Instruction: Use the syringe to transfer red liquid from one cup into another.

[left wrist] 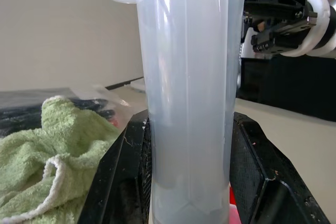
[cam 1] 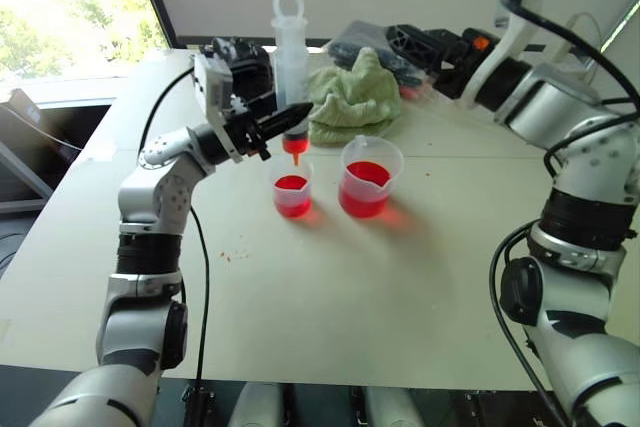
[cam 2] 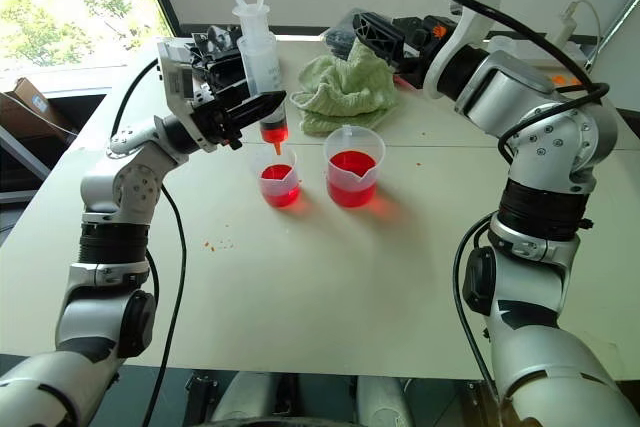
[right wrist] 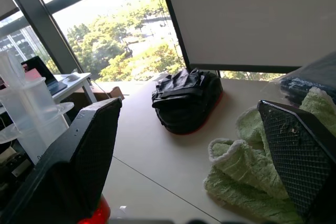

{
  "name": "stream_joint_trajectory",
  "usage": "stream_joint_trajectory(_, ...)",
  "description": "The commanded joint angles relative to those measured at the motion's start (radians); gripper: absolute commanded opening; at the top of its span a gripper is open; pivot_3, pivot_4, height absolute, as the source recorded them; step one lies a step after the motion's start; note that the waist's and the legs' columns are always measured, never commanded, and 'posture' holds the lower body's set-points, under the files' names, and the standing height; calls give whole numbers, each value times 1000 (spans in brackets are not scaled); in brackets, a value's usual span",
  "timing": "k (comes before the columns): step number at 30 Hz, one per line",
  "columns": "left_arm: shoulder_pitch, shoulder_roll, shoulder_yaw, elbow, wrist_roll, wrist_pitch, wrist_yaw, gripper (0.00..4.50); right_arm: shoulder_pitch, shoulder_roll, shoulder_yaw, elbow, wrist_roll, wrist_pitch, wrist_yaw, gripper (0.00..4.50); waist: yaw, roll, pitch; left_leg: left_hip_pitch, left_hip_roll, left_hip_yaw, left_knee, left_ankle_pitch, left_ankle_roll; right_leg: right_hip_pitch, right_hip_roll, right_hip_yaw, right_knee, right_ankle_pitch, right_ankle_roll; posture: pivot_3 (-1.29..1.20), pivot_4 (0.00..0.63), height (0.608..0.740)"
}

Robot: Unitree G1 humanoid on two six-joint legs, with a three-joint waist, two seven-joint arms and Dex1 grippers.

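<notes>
**Syringe poised over the small cup on a window-side table**

On a pale table (cam 1: 330,277) by a sunlit window, the syringe (cam 1: 292,67) stands upright, its red-stained tip just above the smaller cup (cam 1: 292,193), the plunger ring uppermost. The left gripper (cam 1: 283,125) is clamped on the barrel low down; the larger cup (cam 1: 369,179), holding red liquid (cam 1: 366,175), sits just beside. The right gripper (cam 2: 372,35) hangs spread and empty above a green towel (cam 2: 345,92), nearer the plunger. The right wrist view adds a black bag (right wrist: 185,100) behind
</notes>
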Motion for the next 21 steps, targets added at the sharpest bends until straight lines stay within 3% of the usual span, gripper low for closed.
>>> stream_joint_trajectory(1,10,1,-11,-27,19,-53,3,1373,-53,0,-3,-17,10,-14,16,4310,-1,0,0,0,0,0,0,0,0,0,0,0,0,0,0,0,150,711)
stream_joint_trajectory(14,-3,35,-16,33,58,-134,-11,1373,-115,28,22,-56,142,53,108,4310,-1,0,0,0,0,0,0,0,0,0,0,0,0,0,0,0,150,711)
stream_joint_trajectory(21,5,40,-21,38,62,-140,-14,1373,-145,93,107,-21,95,47,92,4310,-2,0,0,0,0,0,0,0,0,0,0,0,0,0,0,0,150,711)
